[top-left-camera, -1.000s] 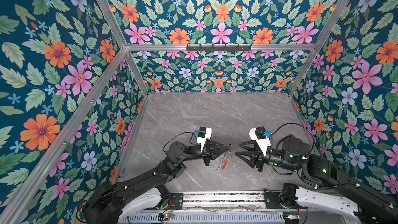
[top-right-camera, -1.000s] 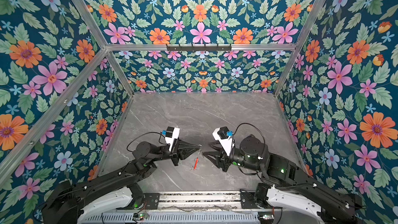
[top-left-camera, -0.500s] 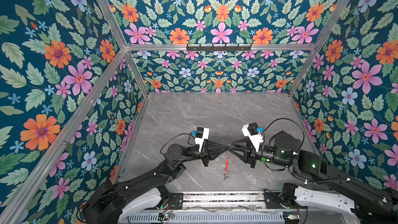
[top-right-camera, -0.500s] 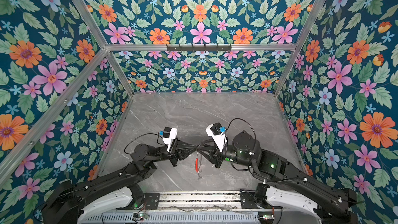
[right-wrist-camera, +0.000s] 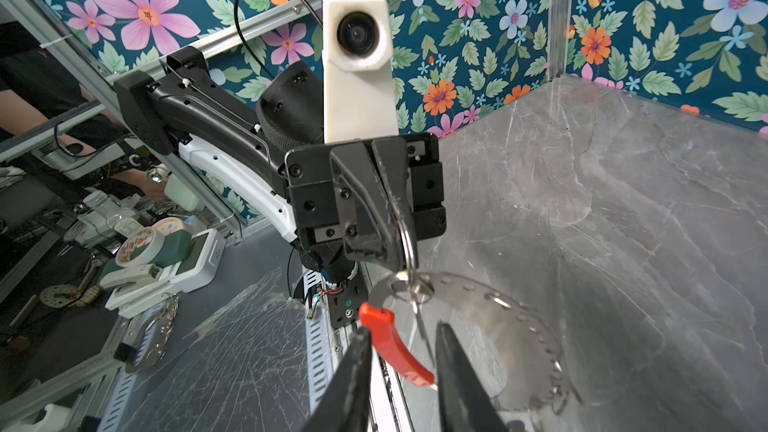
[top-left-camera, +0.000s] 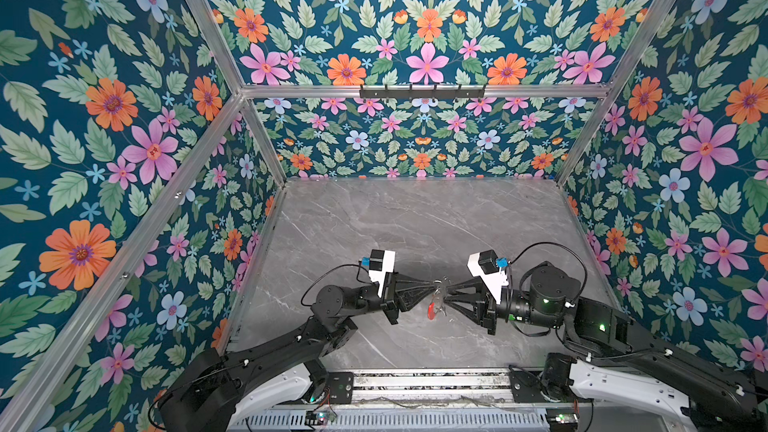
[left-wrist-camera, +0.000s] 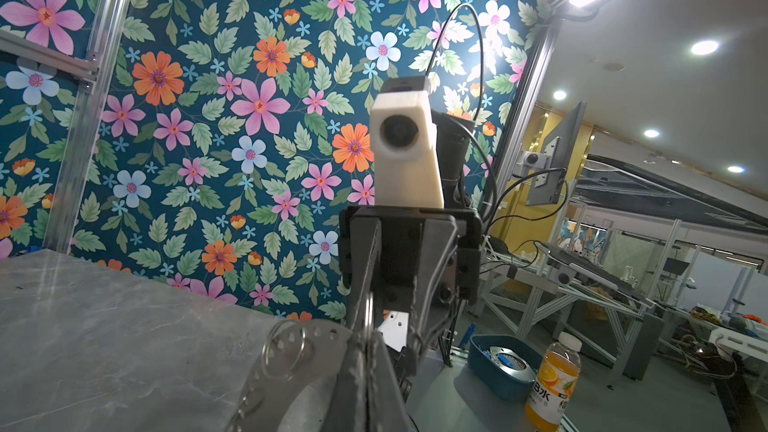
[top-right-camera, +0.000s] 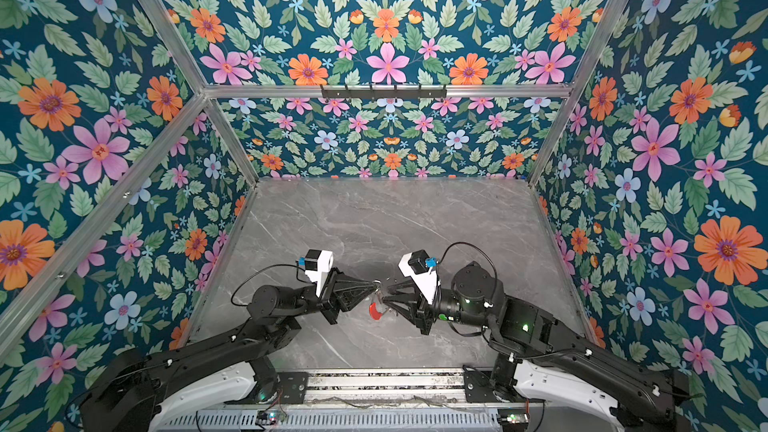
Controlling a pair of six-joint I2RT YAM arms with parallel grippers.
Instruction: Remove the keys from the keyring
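1. Left gripper [top-left-camera: 432,285]: jaws pressed together on the keyring [right-wrist-camera: 409,243], holding it lifted above the grey marble tabletop [top-left-camera: 415,218], near the table's 6 o'clock edge in both top views.
2. Keyring: thin grey metal hoop, hanging edge-on from the left fingertips in the right wrist view; a red curved sleeve [right-wrist-camera: 395,344] and a perforated metal arc [right-wrist-camera: 523,326] dangle below it.
3. Keys: too small to make out.
4. Right gripper [right-wrist-camera: 401,344]: tip to tip with the left one; jaws part spread, the red sleeve between the fingers [right-wrist-camera: 357,367]; contact cannot be told.
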